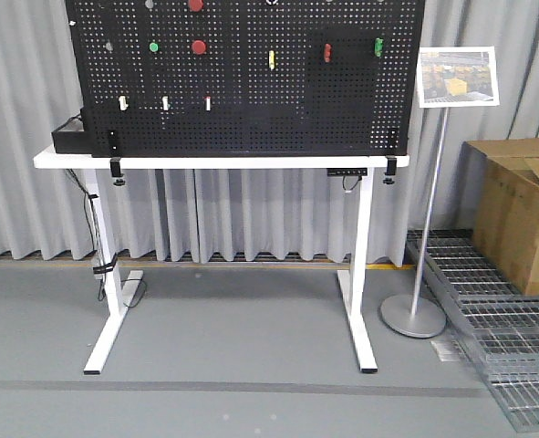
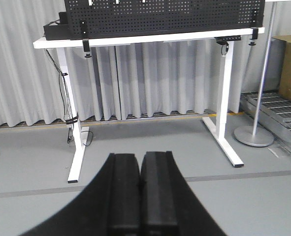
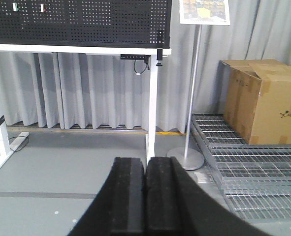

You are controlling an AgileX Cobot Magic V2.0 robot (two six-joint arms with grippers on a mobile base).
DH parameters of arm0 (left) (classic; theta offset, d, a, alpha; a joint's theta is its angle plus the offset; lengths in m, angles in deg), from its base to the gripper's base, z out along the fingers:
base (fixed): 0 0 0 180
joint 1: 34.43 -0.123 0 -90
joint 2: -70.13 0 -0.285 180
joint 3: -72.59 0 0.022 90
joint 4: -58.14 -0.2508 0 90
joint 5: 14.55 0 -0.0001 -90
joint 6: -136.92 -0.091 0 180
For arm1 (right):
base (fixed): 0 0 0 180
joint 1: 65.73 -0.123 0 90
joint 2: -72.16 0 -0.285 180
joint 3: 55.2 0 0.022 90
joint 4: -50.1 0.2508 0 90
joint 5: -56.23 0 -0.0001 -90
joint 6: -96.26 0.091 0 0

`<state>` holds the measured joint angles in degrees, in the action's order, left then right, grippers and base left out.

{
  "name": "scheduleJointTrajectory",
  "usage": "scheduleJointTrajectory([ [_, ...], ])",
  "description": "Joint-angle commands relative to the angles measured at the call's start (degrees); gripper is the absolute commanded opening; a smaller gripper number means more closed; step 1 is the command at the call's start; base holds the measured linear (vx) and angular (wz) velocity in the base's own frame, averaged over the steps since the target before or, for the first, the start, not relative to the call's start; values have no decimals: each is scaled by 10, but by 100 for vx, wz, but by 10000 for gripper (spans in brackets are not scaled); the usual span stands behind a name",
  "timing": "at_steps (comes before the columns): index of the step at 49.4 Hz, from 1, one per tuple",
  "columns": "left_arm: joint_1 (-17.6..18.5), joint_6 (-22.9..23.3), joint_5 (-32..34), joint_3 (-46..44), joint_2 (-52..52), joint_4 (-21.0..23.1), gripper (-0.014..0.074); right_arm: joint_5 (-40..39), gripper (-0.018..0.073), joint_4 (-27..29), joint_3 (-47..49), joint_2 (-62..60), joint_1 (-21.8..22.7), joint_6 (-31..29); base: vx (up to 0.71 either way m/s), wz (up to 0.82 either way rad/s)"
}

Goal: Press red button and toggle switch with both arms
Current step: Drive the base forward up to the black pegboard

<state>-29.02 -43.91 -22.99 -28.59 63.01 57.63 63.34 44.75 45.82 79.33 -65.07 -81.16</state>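
Note:
A black pegboard [image 1: 251,100] stands upright on a white table [image 1: 68,160]. It carries a red button [image 1: 199,46], a second red button [image 1: 195,5] at the top edge, a green button [image 1: 153,46], three white toggle switches [image 1: 166,103], a yellow switch [image 1: 271,60], a red switch [image 1: 326,53] and a green one [image 1: 378,46]. My left gripper [image 2: 141,156] is shut and empty, low and far back from the table. My right gripper [image 3: 145,161] is shut and empty, also far back. The arms are out of the front view.
A sign stand [image 1: 415,315] with a picture board [image 1: 458,77] stands right of the table. A cardboard box [image 1: 522,210] sits on metal grating [image 1: 506,338] at the right. A black box [image 1: 68,135] sits on the table's left end. Grey curtains hang behind.

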Motion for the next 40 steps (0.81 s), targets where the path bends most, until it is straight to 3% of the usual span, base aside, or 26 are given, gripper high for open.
scheduleJointTrajectory([
  [1, -2, 4, 51, 15, 3, 5, 1, -46, -3, 0, -6, 0, 2, -3, 22, 6],
  [40, -2, 4, 51, 15, 3, 5, 1, -46, -3, 0, -6, 0, 2, -3, 35, -1],
])
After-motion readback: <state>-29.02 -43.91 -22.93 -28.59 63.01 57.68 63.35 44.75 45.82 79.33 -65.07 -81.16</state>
